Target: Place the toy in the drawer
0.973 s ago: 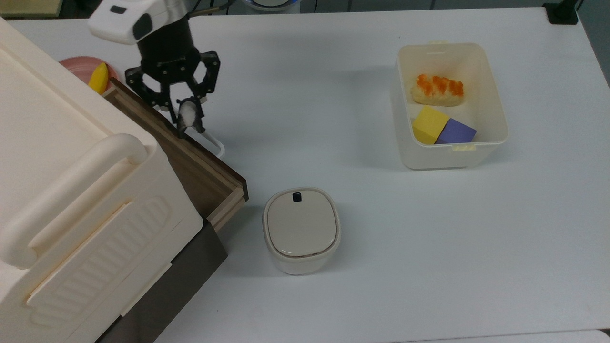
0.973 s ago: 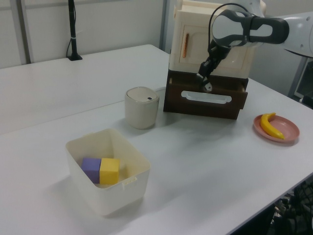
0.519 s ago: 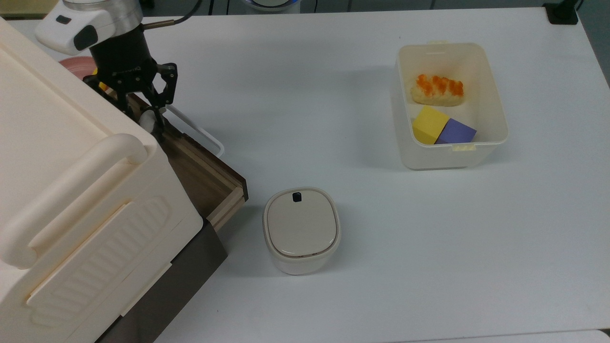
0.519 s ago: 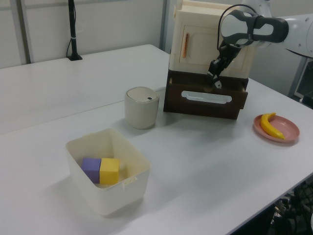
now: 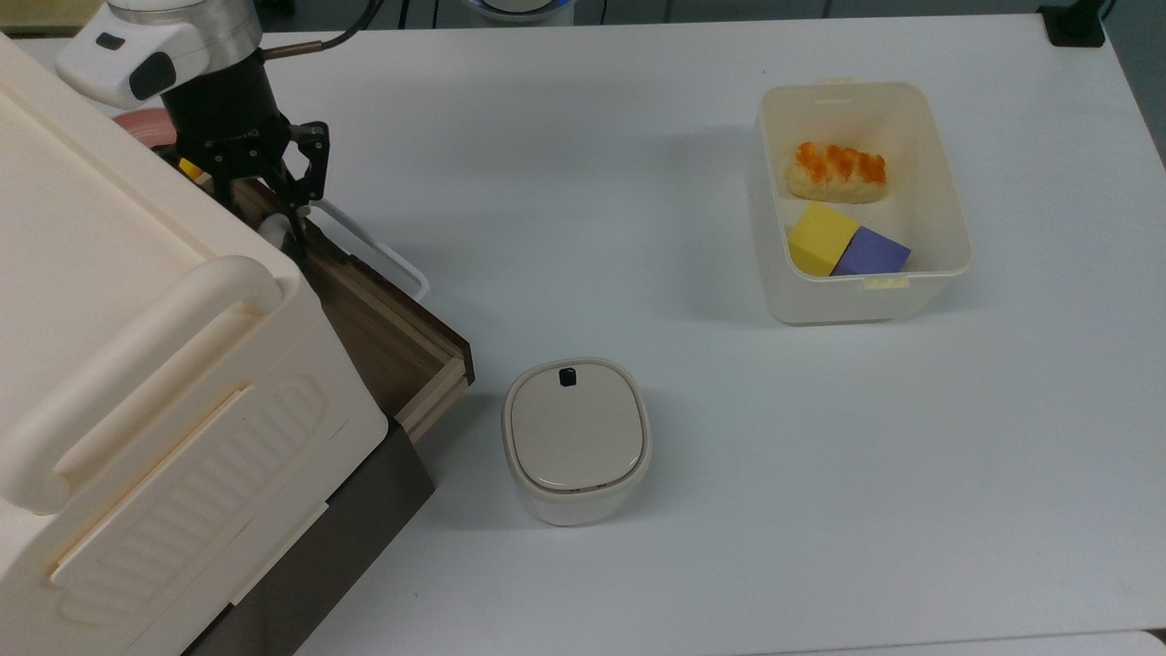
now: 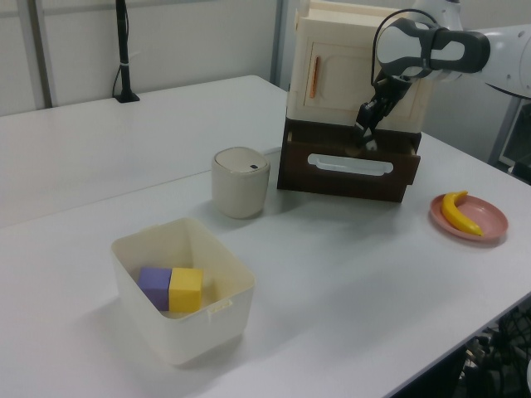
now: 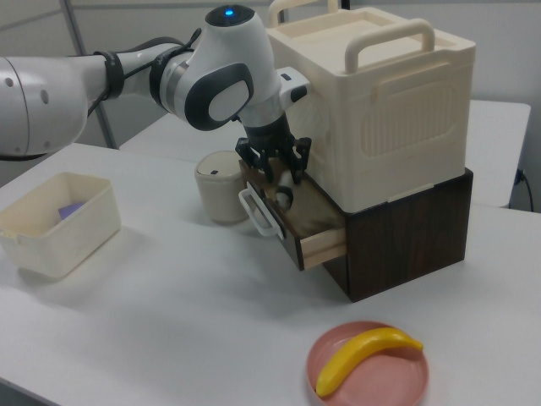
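gripper point(image 7: 283, 188) black two-finger, over open drawer | fingers letting go of small black-and-white panda toy point(image 7: 285, 198) | toy low inside dark-brown wood-grain drawer point(image 7: 314, 222) with white loop handle, beneath cream cabinet point(image 7: 397, 110) on white counter point(image 5: 692, 456)

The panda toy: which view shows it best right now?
The right view: the panda toy sits in the opening tool above the open drawer. Top view shows a white sliver; left view a speck.

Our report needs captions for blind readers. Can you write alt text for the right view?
A robot gripper lets go of a toy over an open drawer under a cream cabinet; a banana lies on a pink plate in front.
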